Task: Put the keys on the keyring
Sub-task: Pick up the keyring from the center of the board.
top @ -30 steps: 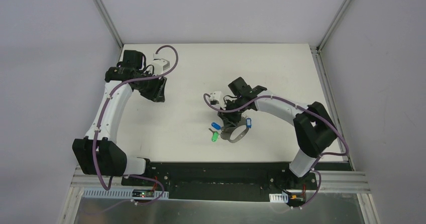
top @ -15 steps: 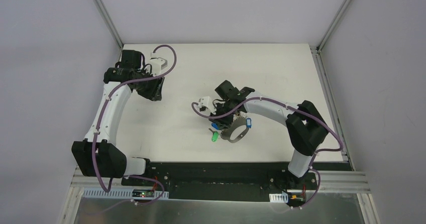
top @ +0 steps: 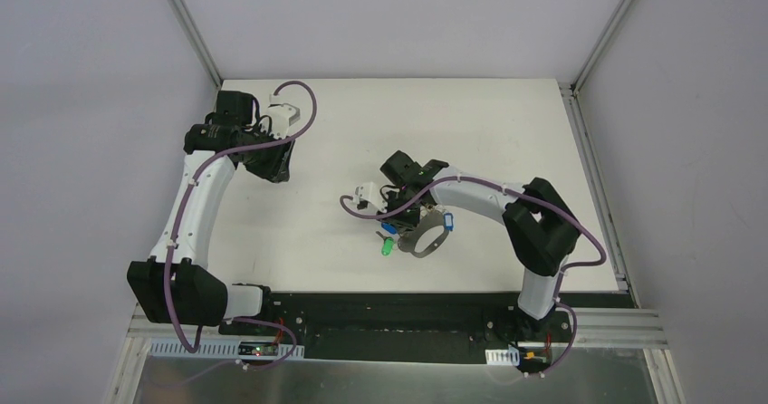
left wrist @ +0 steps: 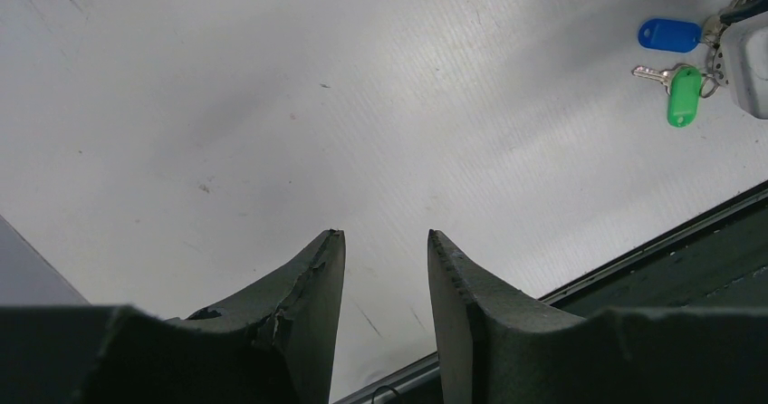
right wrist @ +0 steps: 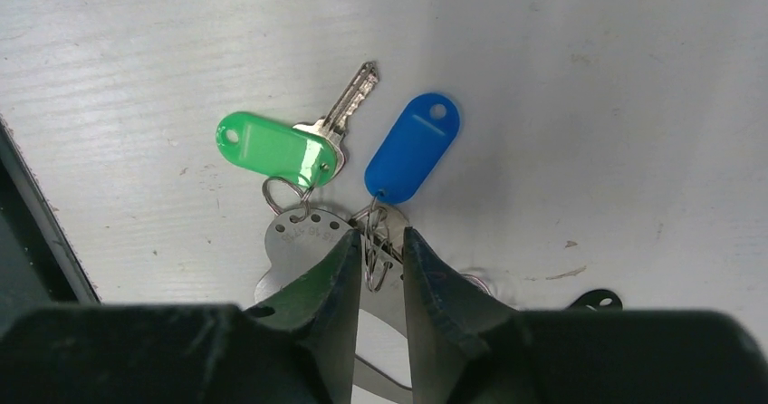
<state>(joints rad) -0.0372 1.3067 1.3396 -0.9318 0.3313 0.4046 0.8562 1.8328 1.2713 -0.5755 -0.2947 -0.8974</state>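
The green-tagged key (right wrist: 272, 150) and the blue tag (right wrist: 412, 146) lie on the white table, each linked by small rings to the keyring's pale metal plate (right wrist: 303, 236). A silver key blade (right wrist: 351, 98) sticks out beside the green tag. My right gripper (right wrist: 380, 234) stands over the small rings (right wrist: 376, 259), its jaws a narrow gap apart with the rings between them. From above, the keyring loop (top: 426, 241) lies near the front middle, with the green tag (top: 387, 247) at its left. My left gripper (left wrist: 385, 234) is open and empty, far back left (top: 274, 167).
A small black tag (right wrist: 593, 300) lies at the right of my right fingers. Another blue piece (top: 446, 220) sits on the loop's right side. The black front rail (top: 408, 304) runs close in front of the keys, and it also shows in the left wrist view (left wrist: 688, 241).
My right gripper has moved left and settled over the rings by the keys. My left arm has drawn slightly back and left. The keys and keyring have not moved.
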